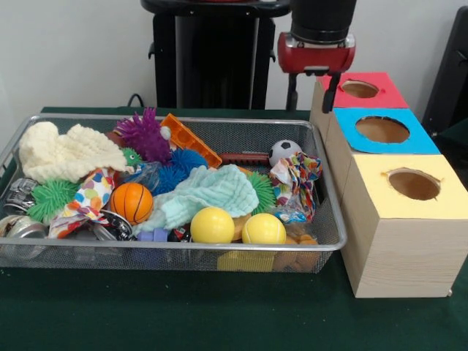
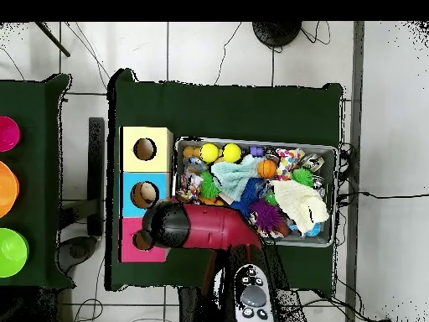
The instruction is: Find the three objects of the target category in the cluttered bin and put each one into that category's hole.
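The silver wire mesh bin is full of clutter: two yellow balls, a small basketball, a soccer ball, purple, blue and green spiky toys, and cream and mint cloths. To its right stand three wooden boxes with holes, topped red, blue and yellow. My gripper hangs open and empty above the bin's far right corner, by the red box. In the overhead view the arm covers it.
An orange plastic toy and patterned cloths also lie in the bin. The black pedestal stands behind it. In the overhead view, pink, orange and green bowls sit on a side table at the left.
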### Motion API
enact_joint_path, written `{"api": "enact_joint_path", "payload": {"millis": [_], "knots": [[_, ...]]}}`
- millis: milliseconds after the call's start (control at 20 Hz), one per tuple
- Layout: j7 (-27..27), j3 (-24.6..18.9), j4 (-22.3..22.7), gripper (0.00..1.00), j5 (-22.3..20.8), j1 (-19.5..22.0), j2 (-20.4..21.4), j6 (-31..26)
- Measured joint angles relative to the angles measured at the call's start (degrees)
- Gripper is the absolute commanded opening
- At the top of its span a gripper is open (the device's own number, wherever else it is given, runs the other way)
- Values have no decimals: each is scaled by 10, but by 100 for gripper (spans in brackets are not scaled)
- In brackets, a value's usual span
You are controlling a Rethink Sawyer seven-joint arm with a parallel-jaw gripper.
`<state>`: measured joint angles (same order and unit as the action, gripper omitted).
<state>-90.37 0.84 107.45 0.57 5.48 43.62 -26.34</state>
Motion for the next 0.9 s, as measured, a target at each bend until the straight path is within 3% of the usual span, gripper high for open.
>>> {"api": "enact_joint_path", "payload": {"millis": [450,900], "knots": [[0,-27,-9,100,-40,53,-16,0],[0,-45,-12,100,-63,67,-35,0]]}}
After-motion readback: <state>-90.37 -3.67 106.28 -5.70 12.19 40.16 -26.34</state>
